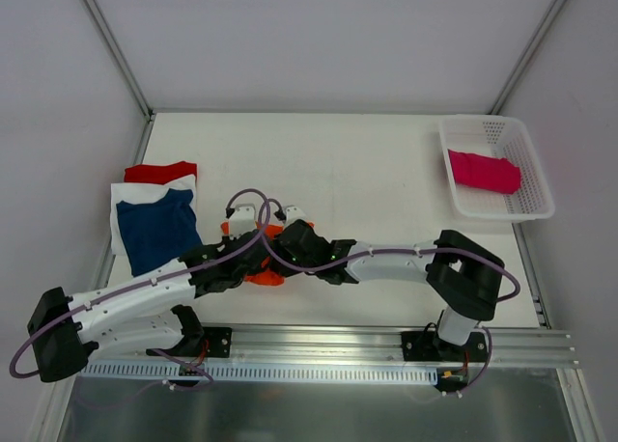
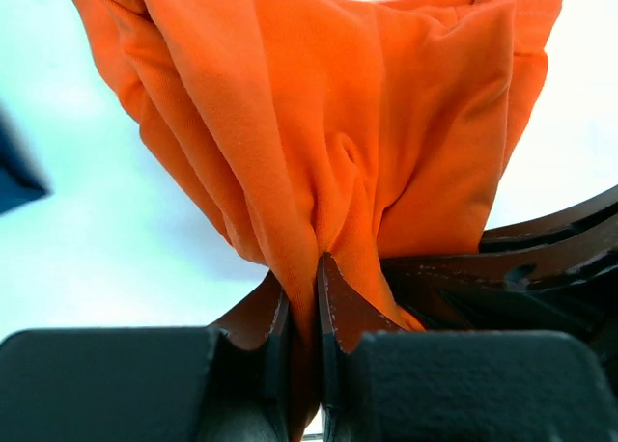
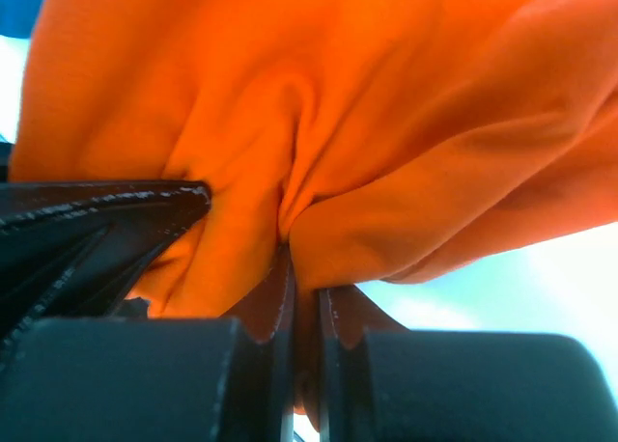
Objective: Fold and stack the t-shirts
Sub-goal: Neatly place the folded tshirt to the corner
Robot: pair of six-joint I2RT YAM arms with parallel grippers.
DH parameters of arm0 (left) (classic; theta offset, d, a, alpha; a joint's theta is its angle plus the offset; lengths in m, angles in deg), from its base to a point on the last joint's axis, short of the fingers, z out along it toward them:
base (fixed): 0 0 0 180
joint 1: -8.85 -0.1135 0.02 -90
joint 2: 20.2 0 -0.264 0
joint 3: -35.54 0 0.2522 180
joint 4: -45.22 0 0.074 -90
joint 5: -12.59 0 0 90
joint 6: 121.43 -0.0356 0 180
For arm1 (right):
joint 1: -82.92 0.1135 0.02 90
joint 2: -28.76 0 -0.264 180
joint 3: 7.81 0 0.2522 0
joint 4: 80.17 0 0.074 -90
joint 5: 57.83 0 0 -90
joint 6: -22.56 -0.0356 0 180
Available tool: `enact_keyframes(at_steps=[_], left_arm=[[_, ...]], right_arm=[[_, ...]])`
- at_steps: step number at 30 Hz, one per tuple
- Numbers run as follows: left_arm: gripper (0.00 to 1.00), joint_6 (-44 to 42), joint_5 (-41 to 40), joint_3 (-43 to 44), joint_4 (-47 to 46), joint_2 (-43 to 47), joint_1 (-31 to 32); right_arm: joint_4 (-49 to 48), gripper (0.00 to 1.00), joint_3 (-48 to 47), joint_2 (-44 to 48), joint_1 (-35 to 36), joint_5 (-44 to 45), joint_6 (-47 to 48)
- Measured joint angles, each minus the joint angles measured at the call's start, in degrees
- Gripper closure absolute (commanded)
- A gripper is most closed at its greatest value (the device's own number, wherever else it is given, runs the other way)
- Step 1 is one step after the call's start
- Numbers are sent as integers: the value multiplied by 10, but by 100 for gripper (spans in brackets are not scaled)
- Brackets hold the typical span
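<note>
Nearest, the left fingers and right fingers are each clenched on a bunched fold of the orange t-shirt. It sits gathered between them, just right of the folded stack and nearer. This looks like a carrying step; next the arms probably need to stay together and lift the cloth over toward the folded stack. Far right of the stack, a pink t-shirt waits in the basket.

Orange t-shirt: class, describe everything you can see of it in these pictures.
The orange t-shirt is plain, bright, soft-looking cloth, bunched into deep folds, not spread flat. The left end effector and the right end effector are each shut on a gathered fold. From above only a little of it shows, at the front middle of the table.
</note>
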State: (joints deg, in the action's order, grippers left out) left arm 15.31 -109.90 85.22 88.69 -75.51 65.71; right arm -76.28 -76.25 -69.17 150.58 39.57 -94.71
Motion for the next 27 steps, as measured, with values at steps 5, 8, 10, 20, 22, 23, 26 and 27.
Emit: enact_keyframes(at_steps=[5, 8, 10, 20, 22, 23, 26, 27], left_arm=[[100, -14, -17, 40, 54, -16, -44], [100, -27, -17, 53, 76, -23, -90], [100, -36, -16, 63, 90, -28, -124], [100, -104, -10, 140, 109, -73, -306], [100, -111, -13, 154, 108, -90, -328], [100, -115, -14, 160, 108, -97, -338], [100, -128, -26, 188, 109, -121, -370], [100, -133, -28, 200, 109, -129, -380]], right_arm=[[34, 99, -72, -31, -1, -13, 25], [42, 100, -116, -57, -1, -22, 36], [46, 99, -143, -75, -1, -27, 42], [87, 100, -336, -181, -24, -42, 85], [102, 99, -383, -203, -29, -42, 99], [111, 100, -404, -214, -31, -41, 106], [136, 100, -472, -250, -36, -38, 123], [140, 100, -492, -260, -37, -37, 127]])
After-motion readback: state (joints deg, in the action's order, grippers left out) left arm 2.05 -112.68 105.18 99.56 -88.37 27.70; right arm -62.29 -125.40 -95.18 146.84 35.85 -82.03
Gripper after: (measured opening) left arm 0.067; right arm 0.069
